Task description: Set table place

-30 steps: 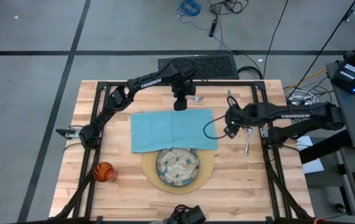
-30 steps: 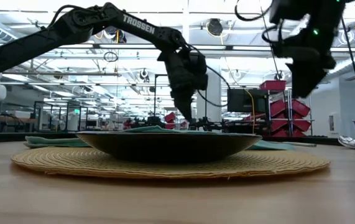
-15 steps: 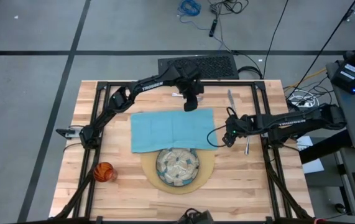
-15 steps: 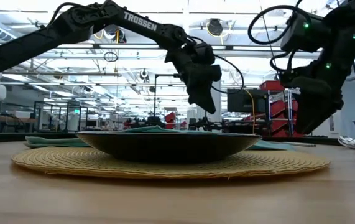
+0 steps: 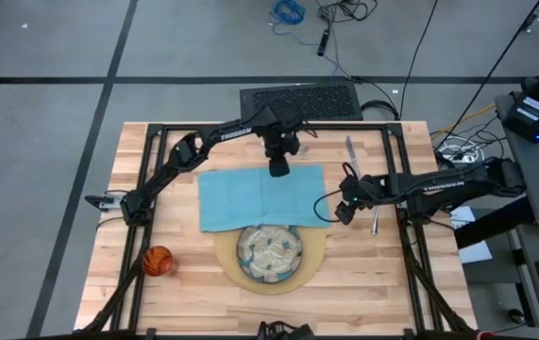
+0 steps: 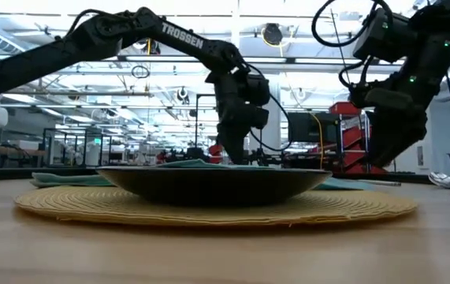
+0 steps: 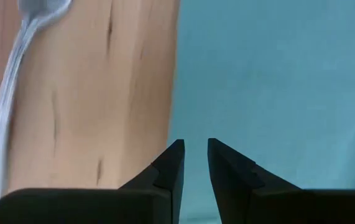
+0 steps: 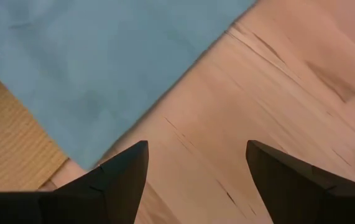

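Note:
A light-blue napkin [image 5: 250,198] lies spread flat on the table [image 5: 137,189], its near edge under the patterned plate [image 5: 269,250] on the round tan mat [image 5: 314,257]. My left gripper [image 5: 278,170] points down at the middle of the napkin's far edge [image 7: 174,74]. Its fingers stand a narrow gap apart with nothing between them. A silver fork [image 7: 15,68] lies on the wood just beyond that edge. My right gripper [image 5: 344,212] hangs open over bare wood by the napkin's right near corner [image 8: 93,155]. The orange cup [image 5: 157,261] stands at the near left. My left gripper [image 7: 194,146] comes from above, with its fingertips [image 7: 176,152] at the napkin's far edge. Whether they touch the cloth I cannot tell.
One silver utensil [image 5: 350,149] lies at the far right. Another [image 5: 376,220] lies right of my right gripper, and its bowl [image 6: 445,180] shows in the low view. A black grille [image 5: 302,99] sits beyond the far edge. Bare wood lies left of the napkin.
My left gripper has swung a little right, then come back and down toward the near edge, onto the napkin's far edge. My right gripper has sunk and tipped downward beside the napkin's right edge, then held still. Napkin, plate and cup have not moved.

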`<state>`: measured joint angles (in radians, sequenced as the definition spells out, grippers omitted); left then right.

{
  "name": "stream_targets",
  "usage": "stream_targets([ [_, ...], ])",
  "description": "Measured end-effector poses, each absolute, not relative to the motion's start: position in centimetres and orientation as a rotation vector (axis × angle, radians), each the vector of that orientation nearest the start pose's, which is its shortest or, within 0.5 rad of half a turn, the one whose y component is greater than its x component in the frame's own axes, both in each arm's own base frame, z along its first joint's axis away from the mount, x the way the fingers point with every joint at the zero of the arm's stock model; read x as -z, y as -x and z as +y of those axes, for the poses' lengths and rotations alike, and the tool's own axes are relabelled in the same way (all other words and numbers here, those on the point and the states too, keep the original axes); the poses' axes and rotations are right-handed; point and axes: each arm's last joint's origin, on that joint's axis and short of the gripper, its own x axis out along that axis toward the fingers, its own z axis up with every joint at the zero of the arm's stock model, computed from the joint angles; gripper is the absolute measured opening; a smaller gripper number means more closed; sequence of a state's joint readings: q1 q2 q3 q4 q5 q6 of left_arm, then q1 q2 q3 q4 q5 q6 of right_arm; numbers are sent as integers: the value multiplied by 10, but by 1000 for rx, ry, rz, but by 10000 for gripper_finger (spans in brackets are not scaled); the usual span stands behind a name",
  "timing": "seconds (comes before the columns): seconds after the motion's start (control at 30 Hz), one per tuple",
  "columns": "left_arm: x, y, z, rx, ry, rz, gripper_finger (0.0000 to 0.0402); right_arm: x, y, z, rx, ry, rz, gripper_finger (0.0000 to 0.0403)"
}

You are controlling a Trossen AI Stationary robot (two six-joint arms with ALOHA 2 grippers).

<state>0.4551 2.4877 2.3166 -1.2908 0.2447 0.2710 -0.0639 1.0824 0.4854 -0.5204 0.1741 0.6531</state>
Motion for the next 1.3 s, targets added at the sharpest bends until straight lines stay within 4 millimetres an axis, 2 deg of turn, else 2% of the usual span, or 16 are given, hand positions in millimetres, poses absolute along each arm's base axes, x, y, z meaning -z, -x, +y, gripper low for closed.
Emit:
stream_targets([
  [0.1, -189, -447, 205, -17, 186, 1398, 57, -163, -175, -16, 557, -512, 994, 263],
  [0.2, -191, -447, 203, -18, 171, 1399, 69, -163, -177, -16, 535, -517, 985, 263],
  [0.43, -190, -446, 202, -56, 149, 1431, 131, -164, -178, -16, 526, -519, 977, 263],
  [0.6, -189, -437, 204, -121, 115, 1532, 164, -164, -179, -16, 518, -515, 967, 263],
  [0.8, -187, -435, 214, -126, 134, 1511, 169, -166, -181, -16, 502, -510, 939, 263],
  [0.97, -187, -423, 208, -108, 195, 1640, 169, -166, -181, -16, 499, -507, 938, 263],
  [1.03, -187, -422, 209, -97, 208, 1635, 169, -166, -182, -16, 499, -507, 937, 263],
  [1.2, -185, -418, 221, -80, 219, 1613, 169, -166, -182, -16, 497, -508, 938, 263],
  [1.3, -178, -410, 230, -23, 299, 1607, 169, -166, -182, -15, 480, -512, 944, 263],
])
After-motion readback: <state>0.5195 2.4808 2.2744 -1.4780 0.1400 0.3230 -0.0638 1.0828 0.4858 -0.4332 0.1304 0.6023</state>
